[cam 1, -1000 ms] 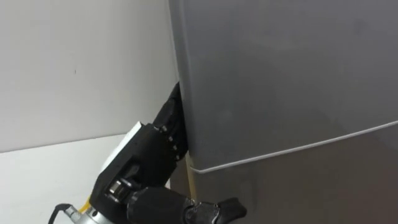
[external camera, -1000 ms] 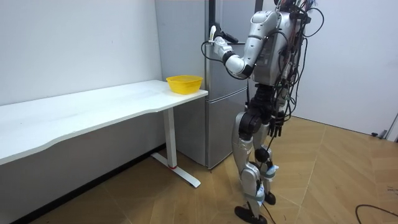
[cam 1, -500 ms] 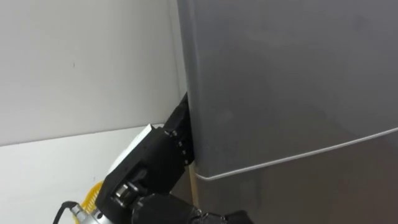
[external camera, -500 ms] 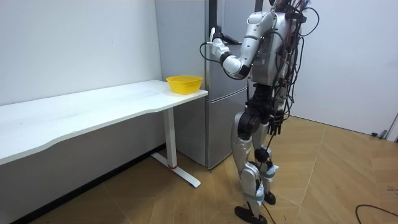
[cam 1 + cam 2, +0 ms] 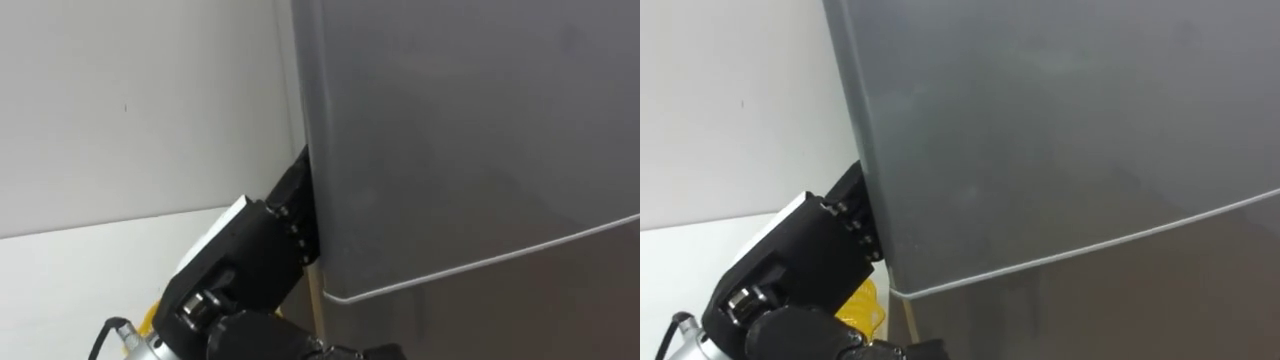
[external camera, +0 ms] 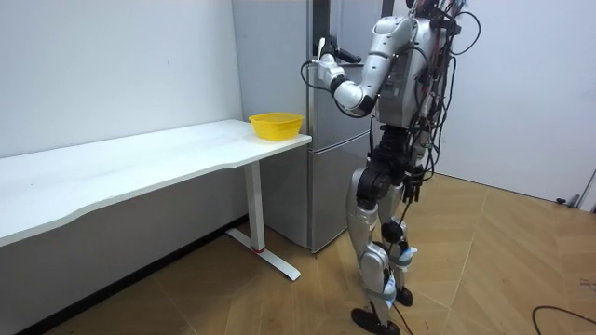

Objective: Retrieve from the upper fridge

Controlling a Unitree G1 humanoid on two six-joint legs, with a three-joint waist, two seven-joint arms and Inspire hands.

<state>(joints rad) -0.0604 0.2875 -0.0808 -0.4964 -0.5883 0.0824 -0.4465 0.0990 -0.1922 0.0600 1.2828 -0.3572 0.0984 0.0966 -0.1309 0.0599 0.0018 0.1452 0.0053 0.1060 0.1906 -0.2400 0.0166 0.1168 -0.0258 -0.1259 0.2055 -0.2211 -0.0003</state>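
Left hand (image 5: 258, 255) is at the left edge of the upper fridge door (image 5: 470, 140). Its fingers are hidden behind this edge, so their grip cannot be told. A yellow bowl (image 6: 276, 124) sits on the white table (image 6: 140, 163) beside the fridge.

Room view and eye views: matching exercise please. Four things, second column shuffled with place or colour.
Things:
1. left hand
2. yellow bowl
3. table
4. upper fridge door

Place or colour:
A. on the table's end
B. at the door's left edge
C. grey, right in front of the robot
D. white, along the wall

Pairs: 1-B, 2-A, 3-D, 4-C.
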